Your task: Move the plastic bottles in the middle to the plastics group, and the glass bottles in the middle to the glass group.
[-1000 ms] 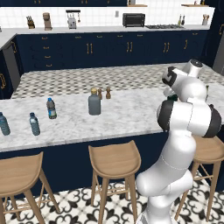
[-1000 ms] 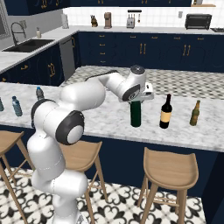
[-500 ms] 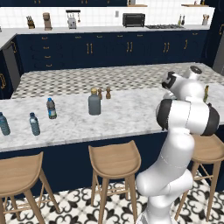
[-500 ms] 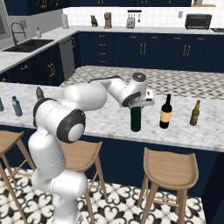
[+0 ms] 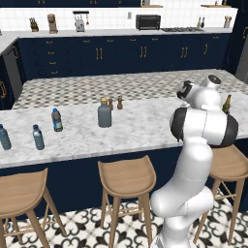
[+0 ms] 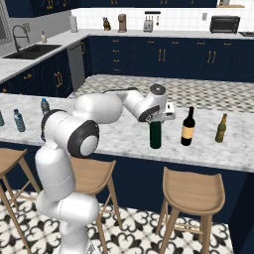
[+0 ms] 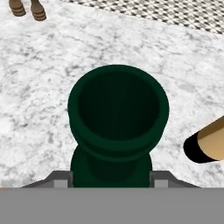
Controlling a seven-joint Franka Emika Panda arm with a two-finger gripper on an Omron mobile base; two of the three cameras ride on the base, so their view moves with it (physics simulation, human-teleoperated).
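The tall dark-green wine bottle is held upright just above the marble counter, just left of the glass group. My gripper is shut on its neck from above. In the hand view its open mouth sits right below the camera. The glass group is the dark wine bottle with a cream label and the slim olive-brown bottle. The squat grey tan-capped bottle stands mid-counter. Three plastics-group bottles stand at the left.
Two small brown shakers stand behind the grey bottle. The cream-labelled wine bottle's black base lies close to the right of the green bottle in the hand view. Wooden stools line the counter's front. A patterned strip runs along the counter's back.
My gripper has carried the green bottle slightly right and lowered it; it is not yet set down beside the cream-labelled wine bottle.
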